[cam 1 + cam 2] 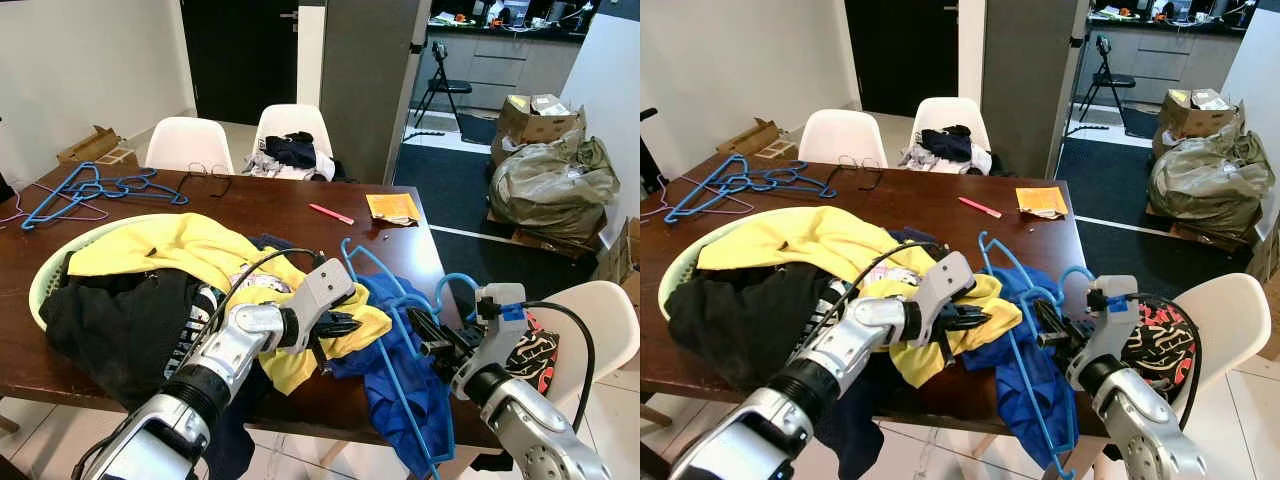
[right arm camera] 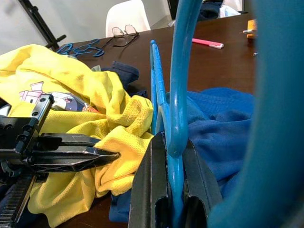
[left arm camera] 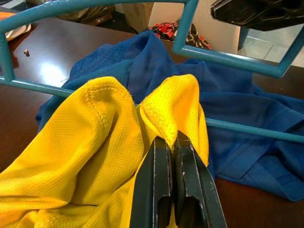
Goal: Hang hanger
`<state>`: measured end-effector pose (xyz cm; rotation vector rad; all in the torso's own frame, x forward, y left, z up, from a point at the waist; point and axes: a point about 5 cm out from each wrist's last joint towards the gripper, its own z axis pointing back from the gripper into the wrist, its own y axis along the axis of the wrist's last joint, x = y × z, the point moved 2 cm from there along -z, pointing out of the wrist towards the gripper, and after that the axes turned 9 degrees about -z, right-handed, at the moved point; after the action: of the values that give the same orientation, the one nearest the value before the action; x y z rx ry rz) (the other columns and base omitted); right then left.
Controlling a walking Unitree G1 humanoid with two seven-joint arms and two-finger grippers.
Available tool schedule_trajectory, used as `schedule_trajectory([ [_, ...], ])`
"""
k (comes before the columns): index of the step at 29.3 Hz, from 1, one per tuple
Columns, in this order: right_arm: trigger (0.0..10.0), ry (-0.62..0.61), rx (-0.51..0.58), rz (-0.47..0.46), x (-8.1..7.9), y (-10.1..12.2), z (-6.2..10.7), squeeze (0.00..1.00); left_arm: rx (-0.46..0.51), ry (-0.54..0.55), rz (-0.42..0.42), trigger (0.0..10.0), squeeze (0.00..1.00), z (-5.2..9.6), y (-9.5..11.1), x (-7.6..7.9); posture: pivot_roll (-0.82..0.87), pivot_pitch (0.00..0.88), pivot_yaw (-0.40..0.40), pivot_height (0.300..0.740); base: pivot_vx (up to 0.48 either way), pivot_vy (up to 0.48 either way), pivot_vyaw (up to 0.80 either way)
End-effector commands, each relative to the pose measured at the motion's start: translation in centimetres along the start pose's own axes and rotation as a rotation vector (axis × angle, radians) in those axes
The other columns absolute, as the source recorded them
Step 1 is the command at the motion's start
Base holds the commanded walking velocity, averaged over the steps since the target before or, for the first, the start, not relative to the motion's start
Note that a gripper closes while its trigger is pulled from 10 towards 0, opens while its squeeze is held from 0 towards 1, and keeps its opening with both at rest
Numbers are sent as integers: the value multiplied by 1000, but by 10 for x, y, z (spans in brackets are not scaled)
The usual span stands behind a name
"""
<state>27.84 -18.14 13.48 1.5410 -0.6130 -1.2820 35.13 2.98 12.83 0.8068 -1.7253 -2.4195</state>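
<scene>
Shirt (image 1: 310,345) on table (image 1: 290,215) pinched between left gripper (image 1: 345,325) fingers (image 3: 164,190), hanger (image 1: 385,300) just beyond them, clamped in right gripper (image 1: 425,335), basket (image 1: 45,275) behind left fingers, pen (image 1: 331,213) well ahead.
</scene>
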Motion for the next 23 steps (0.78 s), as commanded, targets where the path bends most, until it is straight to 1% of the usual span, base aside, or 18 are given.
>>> schedule_trajectory([
  [1,10000,-3,13,-9,0,4,1,0,-10,0,-17,0,0,1,-1,-3,-91,0,-16,740,0,0,0],
  [2,10000,-3,13,-10,1,4,1,0,13,20,-24,0,0,4,5,-9,-91,0,-16,740,0,0,0],
  [3,10000,-4,16,-14,1,4,1,0,67,40,-31,0,0,11,20,-19,-88,0,-15,740,0,0,0],
  [4,10000,-4,16,-14,1,4,1,0,67,40,-31,0,0,11,20,-19,-88,0,-15,740,0,0,0],
  [5,10000,-4,17,-16,1,3,1,0,106,50,-37,0,0,16,30,-25,-88,0,-15,740,0,0,0],
  [6,10000,-4,24,-27,2,4,1,0,206,72,-20,0,0,28,56,-36,-89,0,-14,740,0,0,0],
  [7,10000,-4,24,-27,2,4,1,0,206,72,-20,0,0,28,56,-36,-89,0,-14,740,0,0,0],
  [8,10000,-5,28,-35,2,4,1,0,272,78,-10,0,0,36,72,-40,-89,0,-14,740,0,0,0],
  [9,10000,-6,35,-52,3,5,0,0,352,79,-13,0,0,52,95,-46,-71,0,-16,740,0,0,0],
  [10,10000,-6,35,-52,3,5,0,0,352,79,-13,0,0,52,95,-46,-71,0,-16,740,0,0,0],
  [12,10000,-2,54,-99,5,7,-2,0,466,29,-64,0,0,92,137,-47,-41,0,-19,740,0,0,0],
  [13,10000,-2,54,-99,5,7,-2,0,466,29,-64,0,0,92,137,-47,-41,0,-19,740,0,0,0],
  [15,10000,7,66,-133,6,8,-4,0,506,-18,-96,0,0,118,156,-40,-28,0,-24,740,0,0,0],
  [17,10000,7,66,-133,6,8,-4,0,506,-18,-96,0,0,118,156,-40,-28,0,-24,740,0,0,0],
  [18,10000,12,70,-147,6,8,-5,0,519,-34,-100,0,0,127,160,-37,-24,0,-26,740,0,0,0],
  [19,10000,12,70,-147,6,8,-5,0,519,-34,-100,0,0,127,160,-37,-24,0,-26,740,0,0,0],
  [21,10000,25,80,-187,6,9,-7,0,552,-72,-84,0,0,146,164,-28,-9,0,-35,740,0,0,0],
  [23,10000,29,83,-198,7,9,-8,0,567,-88,-76,0,0,151,166,-25,-9,0,-35,740,0,0,0],
])
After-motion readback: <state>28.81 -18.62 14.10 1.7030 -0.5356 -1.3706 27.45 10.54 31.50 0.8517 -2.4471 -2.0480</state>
